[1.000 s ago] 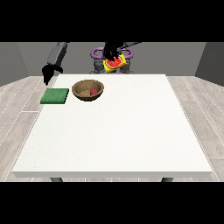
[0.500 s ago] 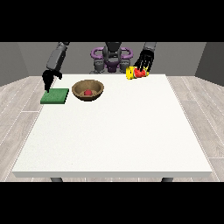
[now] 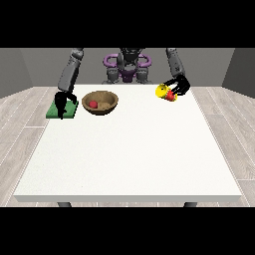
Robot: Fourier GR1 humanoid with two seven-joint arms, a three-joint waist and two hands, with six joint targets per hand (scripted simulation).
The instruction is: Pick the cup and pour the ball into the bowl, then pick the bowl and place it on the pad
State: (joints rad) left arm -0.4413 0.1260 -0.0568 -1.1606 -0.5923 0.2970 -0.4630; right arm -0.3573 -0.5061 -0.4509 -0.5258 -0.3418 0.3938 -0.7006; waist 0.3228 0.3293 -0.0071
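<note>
A wooden bowl point(image 3: 101, 102) stands at the table's far left with a red ball point(image 3: 93, 104) inside it. Left of the bowl lies a green pad point(image 3: 56, 110). The hand at the view's left point(image 3: 62, 101) hangs over the pad, its fingers pointing down and holding nothing. At the far right, the hand at the view's right point(image 3: 179, 87) has its fingers curled round a yellow and red cup point(image 3: 165, 92), which lies tilted on its side just above the table.
The white table point(image 3: 134, 154) stretches wide toward the camera. The robot's torso point(image 3: 127, 67) stands behind the far edge. Grey wooden floor surrounds the table.
The cup has been carried from above the bowl out to the far right and lowered. The hand at the view's left has come down over the pad.
</note>
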